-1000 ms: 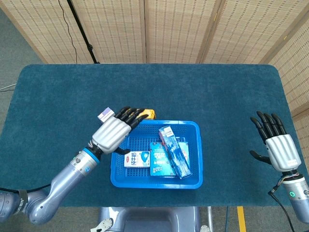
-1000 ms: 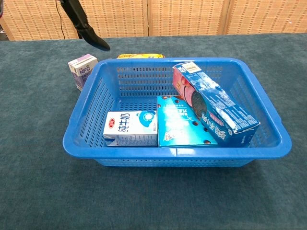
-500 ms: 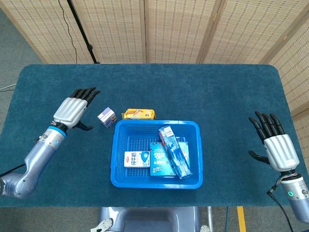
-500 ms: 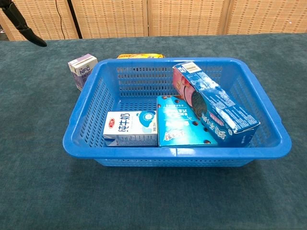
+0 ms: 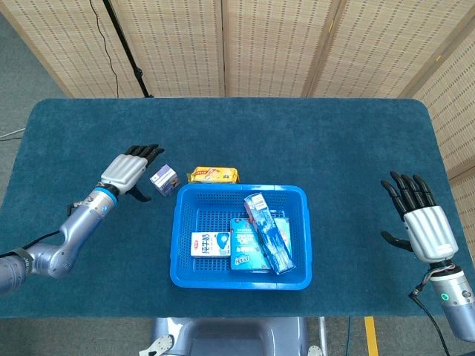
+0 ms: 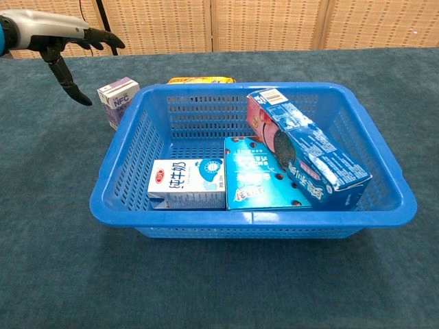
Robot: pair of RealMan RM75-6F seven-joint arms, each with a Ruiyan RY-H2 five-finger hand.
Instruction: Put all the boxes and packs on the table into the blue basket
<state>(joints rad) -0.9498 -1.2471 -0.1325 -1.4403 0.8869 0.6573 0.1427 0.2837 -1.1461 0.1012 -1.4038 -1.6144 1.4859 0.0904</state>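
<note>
Left robot hand (image 5: 126,171) is out over the left side, palm down, fingers stretched forward and a bit apart, thumb hanging below, holding nothing. Its arm runs back low toward the bottom-left corner. Right robot hand (image 5: 424,223) sits far right, back up, fingers spread, also holding nothing.

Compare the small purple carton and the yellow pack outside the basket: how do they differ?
The purple carton stands upright; the yellow pack lies flat. The carton is boxy, the pack long and low. The left hand hovers near the carton, farther from the pack. Both sit on the table, outside the blue basket.
</note>
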